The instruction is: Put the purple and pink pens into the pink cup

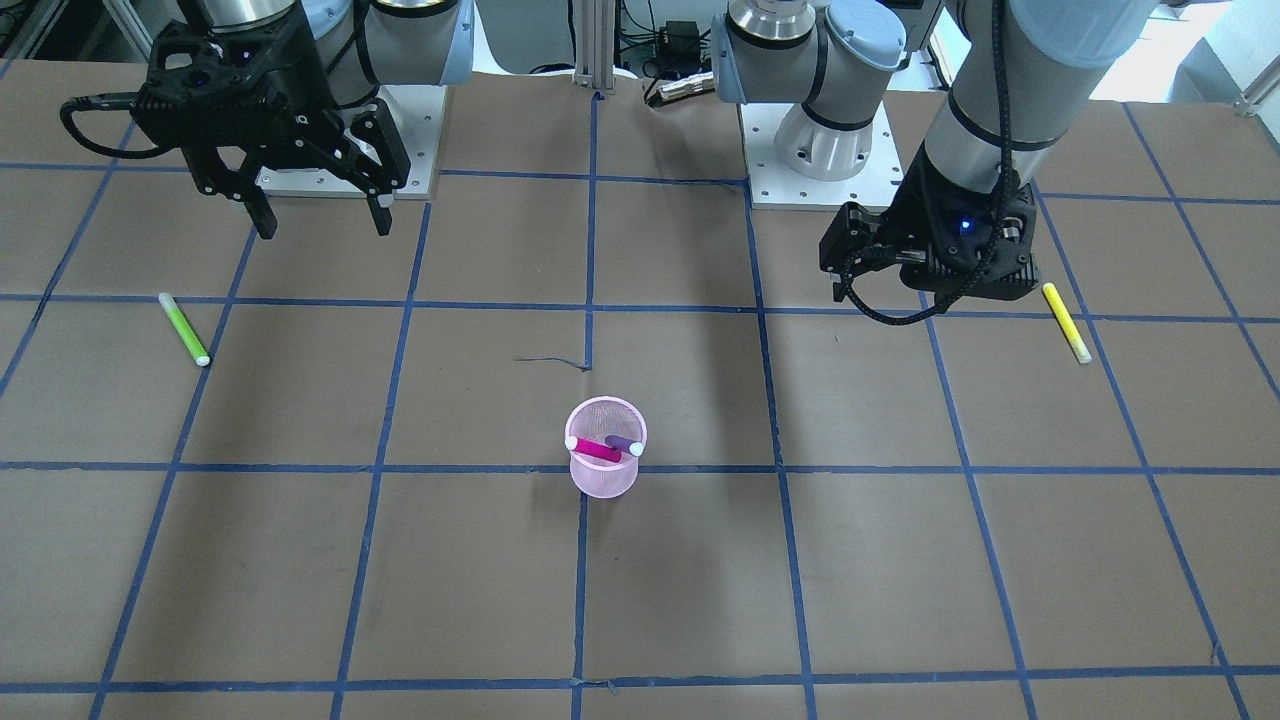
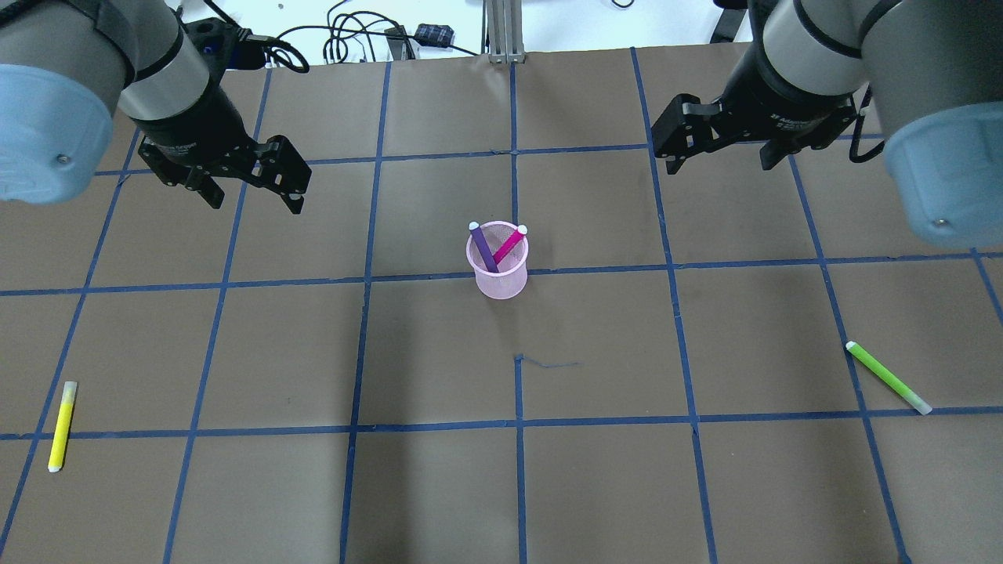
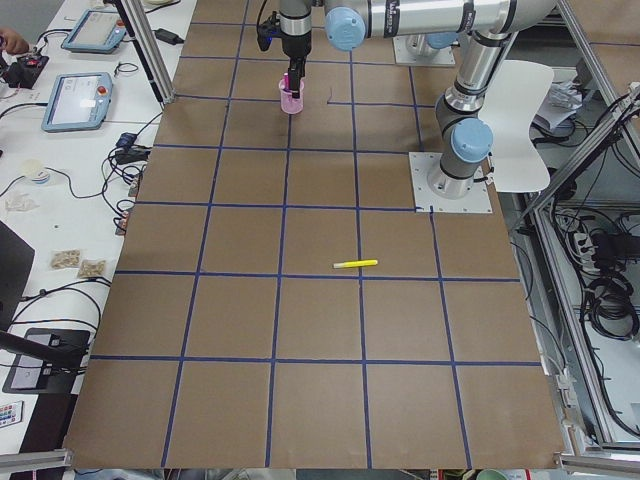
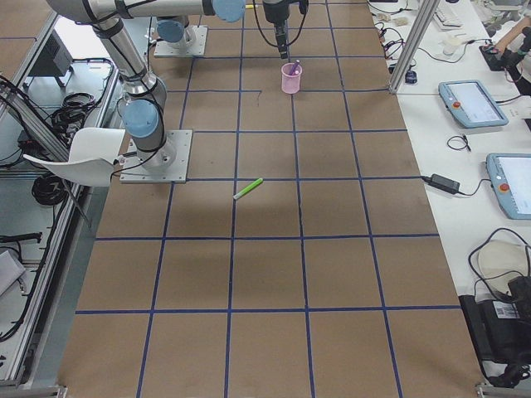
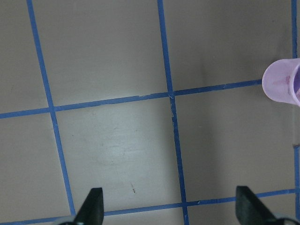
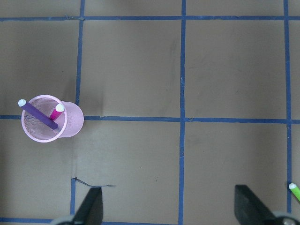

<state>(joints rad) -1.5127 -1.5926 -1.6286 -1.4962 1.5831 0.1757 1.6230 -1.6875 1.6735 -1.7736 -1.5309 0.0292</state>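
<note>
The pink mesh cup (image 2: 500,274) stands upright near the table's middle. The purple pen (image 2: 483,249) and the pink pen (image 2: 511,244) both stand inside it, crossed, with their white caps above the rim. My left gripper (image 2: 252,200) is open and empty, raised to the left of the cup. My right gripper (image 2: 717,163) is open and empty, raised to the right of it. The right wrist view shows the cup (image 6: 51,119) with both pens in it, well to the left of the open right gripper (image 6: 171,206). The left wrist view catches the cup (image 5: 281,86) at its right edge.
A yellow pen (image 2: 61,425) lies on the brown paper at the near left. A green pen (image 2: 888,377) lies at the near right. The table is marked with a blue tape grid. Cables and the arm bases stand along its edges.
</note>
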